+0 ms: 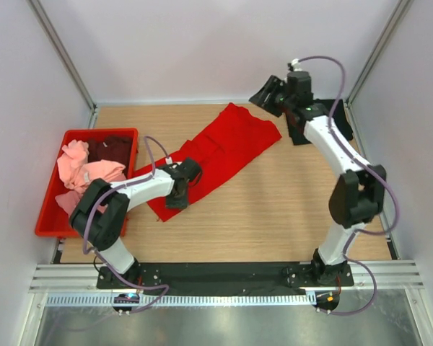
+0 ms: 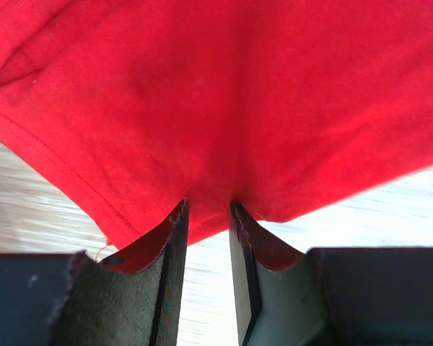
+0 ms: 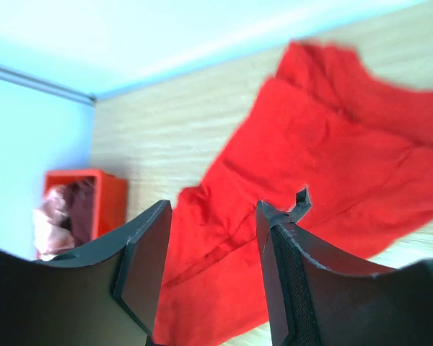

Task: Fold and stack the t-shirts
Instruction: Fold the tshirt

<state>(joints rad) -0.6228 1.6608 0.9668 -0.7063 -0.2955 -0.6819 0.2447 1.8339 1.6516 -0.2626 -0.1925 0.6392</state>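
A bright red t-shirt (image 1: 227, 144) lies spread diagonally across the middle of the wooden table. My left gripper (image 1: 176, 197) is at its near, lower end. In the left wrist view the jaws (image 2: 209, 209) stand close together with the red shirt's (image 2: 224, 94) edge between the tips. My right gripper (image 1: 267, 97) is open and empty, raised near the back wall just beyond the shirt's far end. The right wrist view looks between its fingers (image 3: 213, 209) down on the red shirt (image 3: 310, 166). A black t-shirt (image 1: 344, 126) lies at the back right, partly hidden by the right arm.
A red plastic crate (image 1: 101, 132) stands at the left edge, holding light pink shirts (image 1: 83, 173) and a dark maroon one (image 1: 115, 148). It also shows in the right wrist view (image 3: 108, 191). White walls close the back and both sides.
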